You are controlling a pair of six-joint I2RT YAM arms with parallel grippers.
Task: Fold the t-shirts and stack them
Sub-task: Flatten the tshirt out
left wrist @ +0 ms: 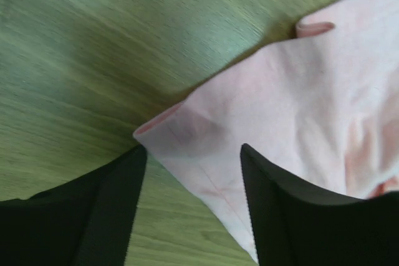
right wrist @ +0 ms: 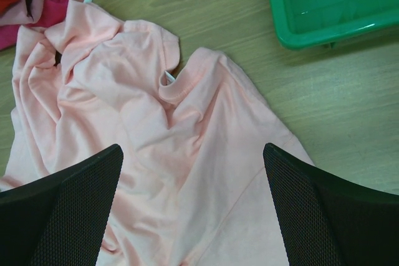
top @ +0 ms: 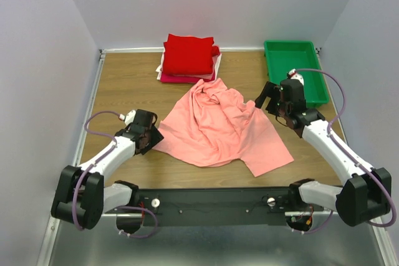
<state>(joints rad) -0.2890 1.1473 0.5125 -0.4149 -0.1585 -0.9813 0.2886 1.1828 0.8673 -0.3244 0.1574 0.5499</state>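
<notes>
**Item 1. Left jaws.** Released, both fingers spread and low over the desk [top: 124, 85]. A hemmed corner of the salmon-pink t-shirt [left wrist: 293, 104] lies between them, not yet gripped.
Risk: the corner sits only shallowly in my gap. If I close here I judge I may pinch one thin edge, which could slide out once I pull.

**Item 2. Right jaws.** Released and wide apart, hanging above the shirt's collar side with no contact visible.
Risk: the cloth under me is bunched in ridges. A blind descent may gather two layers at once, so the shirt lifts twisted and not flat.

**Item 3. Salmon-pink t-shirt.** Crumpled in the middle of the desk, between my two arms, with the collar turned inward and one sleeve trailing toward the near edge.
Risk: if my arms pull unevenly, the creases will likely tighten.

**Item 4. Folded stack.** The bright red shirt [top: 189, 54] is on top, with white and magenta edges [top: 177, 80] beneath. The stack is at the far edge, and the pink cloth reaches right up to it.
Risk: dragging the pink shirt could pull the stack askew.

**Item 5. Green tray [top: 273, 54].** Just beside my right wrist.
Risk: a sideways swing may knock it.
</notes>
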